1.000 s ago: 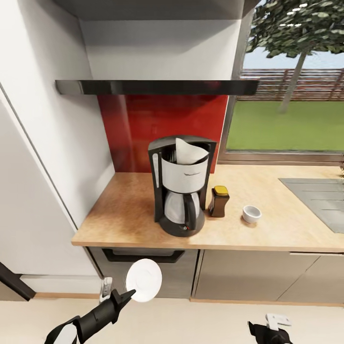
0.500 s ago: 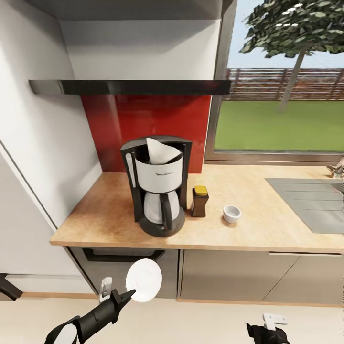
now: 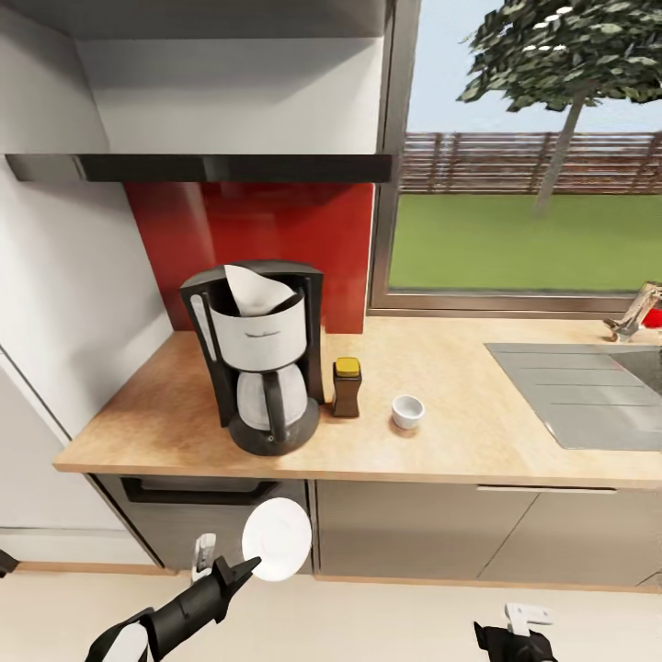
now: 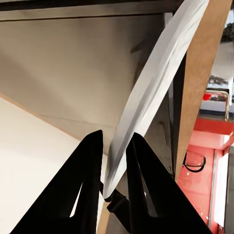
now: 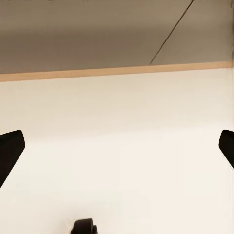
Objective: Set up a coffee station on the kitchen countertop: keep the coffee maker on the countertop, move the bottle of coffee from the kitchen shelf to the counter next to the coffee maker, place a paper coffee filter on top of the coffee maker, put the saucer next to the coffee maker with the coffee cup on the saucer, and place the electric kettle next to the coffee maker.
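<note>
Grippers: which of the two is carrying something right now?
The left gripper: its fingers are shut on the white saucer, held below the countertop edge. The right gripper is open, with nothing between its fingers.

The wooden kitchen countertop point(image 3: 478, 450) carries a black coffee maker point(image 3: 259, 359) near its left end. Just beside it to the right stands the yellow-capped bottle of coffee point(image 3: 347, 387), then a white coffee cup point(image 3: 407, 411) close by. A grey sink drainboard point(image 3: 575, 391) is set in farther right.

Wooden worktop point(image 3: 478, 441) against red splashback point(image 3: 267, 225), grey cabinets point(image 3: 432, 529) below, window point(image 3: 524, 175) overlooking lawn, pale floor point(image 3: 386, 621).
</note>
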`<state>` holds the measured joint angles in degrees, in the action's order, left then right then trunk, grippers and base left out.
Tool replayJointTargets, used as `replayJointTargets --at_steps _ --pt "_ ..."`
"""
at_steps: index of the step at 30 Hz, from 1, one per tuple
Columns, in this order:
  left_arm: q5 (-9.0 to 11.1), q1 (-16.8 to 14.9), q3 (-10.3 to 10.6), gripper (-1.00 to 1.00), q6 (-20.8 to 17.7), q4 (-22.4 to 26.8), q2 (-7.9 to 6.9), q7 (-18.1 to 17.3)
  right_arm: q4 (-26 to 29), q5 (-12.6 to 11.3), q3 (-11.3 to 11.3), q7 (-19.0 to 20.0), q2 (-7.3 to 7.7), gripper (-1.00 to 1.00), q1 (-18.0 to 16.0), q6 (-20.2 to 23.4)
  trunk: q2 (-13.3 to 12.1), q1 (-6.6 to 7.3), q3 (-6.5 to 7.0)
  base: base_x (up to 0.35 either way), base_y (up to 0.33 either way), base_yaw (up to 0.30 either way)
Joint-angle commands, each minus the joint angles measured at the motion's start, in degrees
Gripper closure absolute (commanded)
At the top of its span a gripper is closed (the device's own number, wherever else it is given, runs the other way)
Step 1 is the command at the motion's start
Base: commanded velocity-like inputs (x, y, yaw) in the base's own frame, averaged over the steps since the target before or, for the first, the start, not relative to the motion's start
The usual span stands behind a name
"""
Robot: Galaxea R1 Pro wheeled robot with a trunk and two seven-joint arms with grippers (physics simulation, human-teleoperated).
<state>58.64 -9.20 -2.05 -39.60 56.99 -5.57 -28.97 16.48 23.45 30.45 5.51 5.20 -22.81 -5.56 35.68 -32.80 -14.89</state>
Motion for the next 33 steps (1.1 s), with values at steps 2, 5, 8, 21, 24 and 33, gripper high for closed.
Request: replayJointTargets --at_steps 2,5,8,21,24,33 --pt "0.0 0.0 -0.1 1.00 -0.3 0.1 -0.01 0.2 0.0 0.4 0.5 0.4 -0.01 -1.00 -0.1 -0.2 0.1 -0.01 -0.08 0.000 -0.286 0.000" --pt "0.0 0.0 -0.1 1.00 -0.3 0.1 0.01 0.2 0.0 0.4 0.5 0.4 -0.01 -1.00 -0.1 -0.2 0.1 -0.01 -0.08 0.009 -0.286 0.000" --pt "0.0 0.0 -0.1 1.00 -0.3 0.1 0.01 0.2 0.0 0.3 0.5 0.4 -0.01 -1.00 -0.1 -0.2 0.1 -0.01 -0.08 0.060 -0.286 0.029" --pt "0.1 0.1 0.1 1.00 -0.5 1.0 0.16 0.4 -0.1 0.3 0.5 0.4 -0.05 -1.00 -0.1 -0.2 0.1 -0.01 -0.08 0.090 -0.245 0.170" --pt "0.1 0.1 0.1 1.00 -0.7 5.0 0.15 0.8 -0.2 0.4 0.5 0.4 -0.09 -1.00 -0.1 -0.2 0.1 -0.01 -0.08 0.003 -0.005 0.001" --pt "15.6 -0.6 1.4 1.00 -2.4 14.5 0.47 20.6 -0.3 0.3 0.5 0.5 -0.07 -1.00 -0.1 -0.2 0.1 -0.01 -0.08 0.000 0.000 0.000"
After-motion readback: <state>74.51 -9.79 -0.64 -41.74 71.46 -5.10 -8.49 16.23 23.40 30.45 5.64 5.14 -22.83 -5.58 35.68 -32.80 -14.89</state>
